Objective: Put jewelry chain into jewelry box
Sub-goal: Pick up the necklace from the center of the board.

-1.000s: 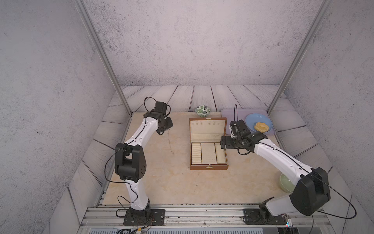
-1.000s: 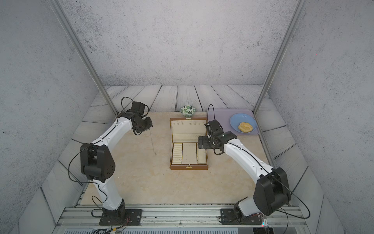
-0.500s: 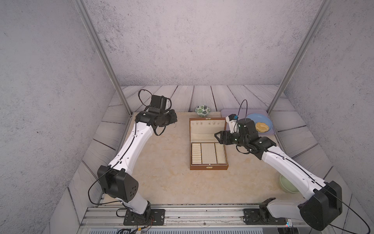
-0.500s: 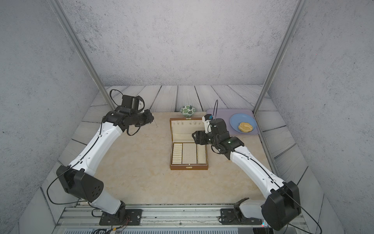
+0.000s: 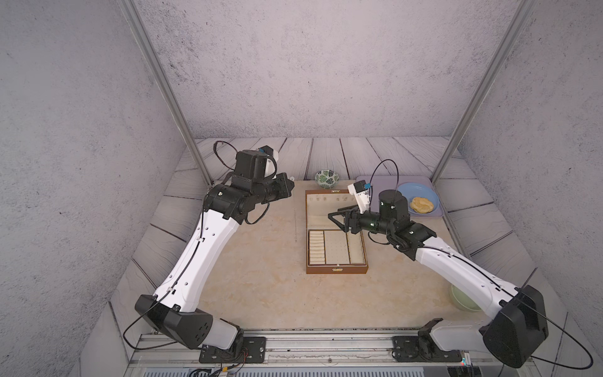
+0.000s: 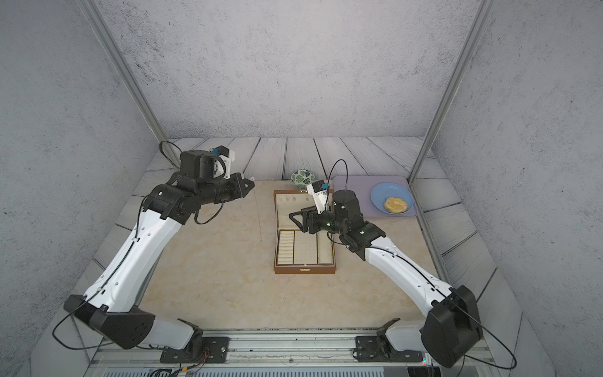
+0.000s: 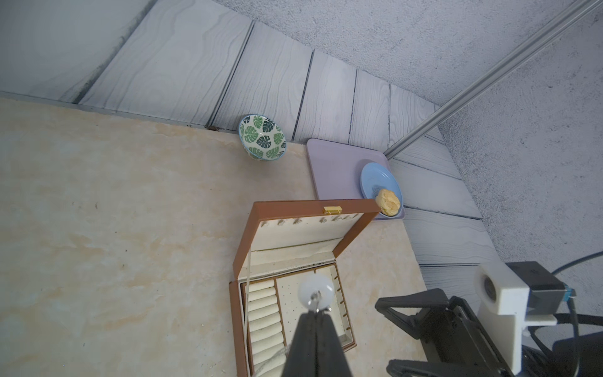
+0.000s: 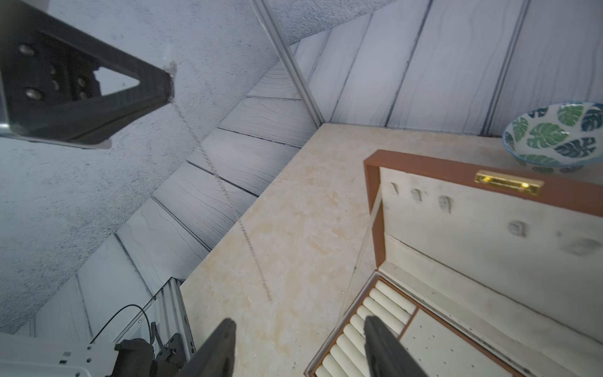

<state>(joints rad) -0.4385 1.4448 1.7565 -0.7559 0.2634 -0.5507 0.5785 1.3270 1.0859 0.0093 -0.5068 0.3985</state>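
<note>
The brown jewelry box point(image 5: 336, 270) point(image 6: 305, 269) lies open mid-table with its cream lid point(image 7: 313, 207) point(image 8: 440, 166) tilted back. My left gripper point(image 5: 288, 187) point(image 6: 251, 184) point(image 7: 315, 313) hovers high to the box's left, shut on one end of the jewelry chain by a small white disc point(image 7: 315, 290). The hair-fine jewelry chain point(image 8: 225, 192) point(image 6: 258, 215) hangs straight down from it toward the table, left of the box. My right gripper point(image 5: 336, 212) point(image 6: 295, 213) point(image 8: 298, 329) floats open above the box's lid and tray, pointing at the chain, with nothing between its fingers.
A leaf-patterned bowl point(image 5: 327, 179) stands just behind the box. Right of it is a lilac tray point(image 5: 385, 181) carrying a blue plate point(image 5: 424, 192) with a bun point(image 5: 421, 204). A pale green bowl point(image 5: 463, 298) sits under my right arm near the front right.
My left arm has stretched out and carried the chain end rightward toward the box. The right gripper has moved left over the box and its jaws have narrowed.
</note>
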